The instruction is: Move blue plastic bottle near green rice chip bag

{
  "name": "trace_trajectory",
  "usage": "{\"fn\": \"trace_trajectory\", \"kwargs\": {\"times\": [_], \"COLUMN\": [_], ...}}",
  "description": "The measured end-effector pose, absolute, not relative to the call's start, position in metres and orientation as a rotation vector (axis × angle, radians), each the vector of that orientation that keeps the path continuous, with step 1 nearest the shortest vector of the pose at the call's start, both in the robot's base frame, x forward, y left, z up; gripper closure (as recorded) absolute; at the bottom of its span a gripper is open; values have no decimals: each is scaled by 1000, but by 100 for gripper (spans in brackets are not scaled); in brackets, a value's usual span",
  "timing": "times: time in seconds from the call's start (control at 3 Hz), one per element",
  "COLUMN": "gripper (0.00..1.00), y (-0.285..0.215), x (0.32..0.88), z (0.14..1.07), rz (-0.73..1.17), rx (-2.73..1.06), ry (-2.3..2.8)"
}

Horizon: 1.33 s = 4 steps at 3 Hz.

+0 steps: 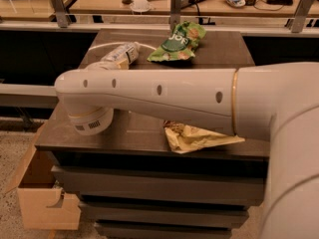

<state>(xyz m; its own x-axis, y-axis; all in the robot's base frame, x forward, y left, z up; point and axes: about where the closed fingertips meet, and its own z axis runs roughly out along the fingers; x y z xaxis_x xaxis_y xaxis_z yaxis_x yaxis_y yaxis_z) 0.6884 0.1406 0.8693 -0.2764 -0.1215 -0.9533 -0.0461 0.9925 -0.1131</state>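
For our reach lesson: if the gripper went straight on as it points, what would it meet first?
Cannot tell: the gripper is not in view, perhaps hidden behind the arm. The arm's round end faces the table below.

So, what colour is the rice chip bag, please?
Light green bag, dark green logo; camera view; pincer out of view.
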Motion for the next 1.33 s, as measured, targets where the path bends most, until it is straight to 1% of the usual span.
{"fn": "trace_trajectory", "kwargs": {"times": [0.33, 0.67, 1.33], "gripper": [100, 82, 35], "y": [107, 78, 61], "x": [671, 655, 650], "z": [879, 881, 882], "rz": [-164, -239, -266], "rx": [-57, 13, 20], "ry": [1836, 1842, 1853]}}
